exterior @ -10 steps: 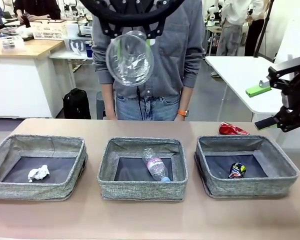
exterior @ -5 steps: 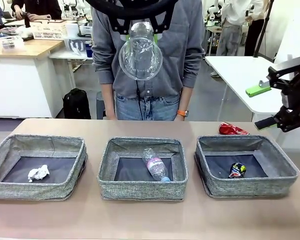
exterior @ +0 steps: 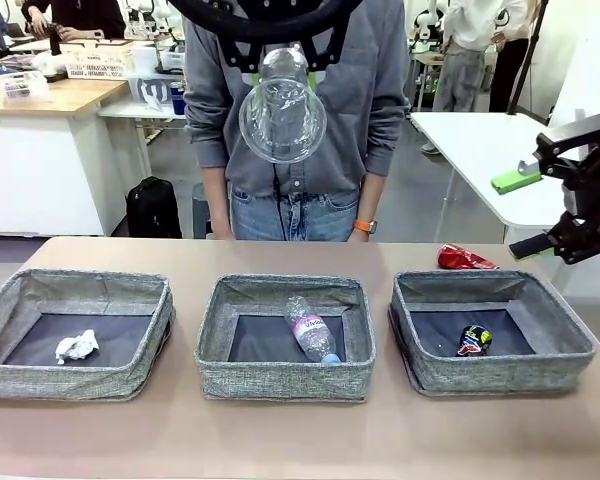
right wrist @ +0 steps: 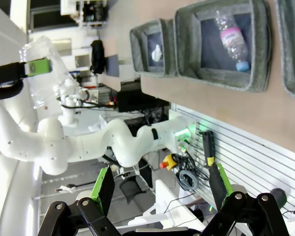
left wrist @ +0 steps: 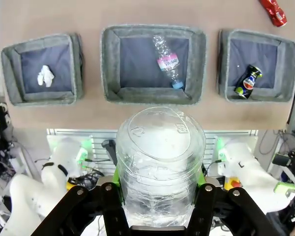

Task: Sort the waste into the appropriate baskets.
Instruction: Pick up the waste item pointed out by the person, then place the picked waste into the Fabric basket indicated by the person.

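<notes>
Above the middle grey woven basket (exterior: 285, 335): left gripper (left wrist: 160, 189) clamped on clear plastic cup (exterior: 282, 108) | right gripper (right wrist: 160, 184) jaws wide apart, holding nothing | crushed red can (exterior: 465, 259) on surface (exterior: 300, 430).

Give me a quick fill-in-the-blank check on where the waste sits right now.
1. The left gripper is shut on the clear plastic ____.
2. The water bottle lies in the ____ basket.
3. The crumpled tissue lies in the ____ basket.
4. The crushed red can lies on the ____.

Missing: cup; middle; left; table
</notes>
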Robot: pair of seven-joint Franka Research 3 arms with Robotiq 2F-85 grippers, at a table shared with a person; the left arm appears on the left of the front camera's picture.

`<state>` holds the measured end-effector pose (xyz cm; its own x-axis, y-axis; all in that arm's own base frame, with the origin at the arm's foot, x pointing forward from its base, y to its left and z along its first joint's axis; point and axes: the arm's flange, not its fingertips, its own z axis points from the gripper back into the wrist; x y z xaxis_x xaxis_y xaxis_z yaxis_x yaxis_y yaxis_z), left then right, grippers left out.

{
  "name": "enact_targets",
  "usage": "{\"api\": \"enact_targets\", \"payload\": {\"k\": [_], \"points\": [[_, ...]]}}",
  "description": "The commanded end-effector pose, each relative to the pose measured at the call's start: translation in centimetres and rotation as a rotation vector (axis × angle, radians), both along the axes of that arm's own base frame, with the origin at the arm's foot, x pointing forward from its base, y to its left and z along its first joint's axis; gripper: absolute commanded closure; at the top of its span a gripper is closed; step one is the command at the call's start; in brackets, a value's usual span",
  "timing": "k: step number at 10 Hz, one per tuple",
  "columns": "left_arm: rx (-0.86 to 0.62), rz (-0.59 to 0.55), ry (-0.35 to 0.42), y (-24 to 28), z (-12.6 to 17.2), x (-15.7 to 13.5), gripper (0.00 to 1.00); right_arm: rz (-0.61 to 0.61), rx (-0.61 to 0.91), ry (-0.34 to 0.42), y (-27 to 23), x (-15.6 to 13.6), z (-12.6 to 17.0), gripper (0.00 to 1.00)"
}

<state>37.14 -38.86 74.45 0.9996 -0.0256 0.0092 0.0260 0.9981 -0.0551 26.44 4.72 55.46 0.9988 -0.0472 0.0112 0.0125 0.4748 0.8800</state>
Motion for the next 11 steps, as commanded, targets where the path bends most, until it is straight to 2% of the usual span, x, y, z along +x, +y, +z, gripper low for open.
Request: {"api": "enact_targets", "payload": {"k": [1, 11], "points": [[-0.004, -0.008, -0.012, 0.09, 0.46, -0.05, 0.44, 0.008, 0.017, -0.01, 0.05, 0.03, 0.08, 0.0], [-0.004, -0.008, -0.012, 0.09, 0.46, -0.05, 0.44, 0.008, 0.017, -0.01, 0.05, 0.03, 0.08, 0.0]]}}
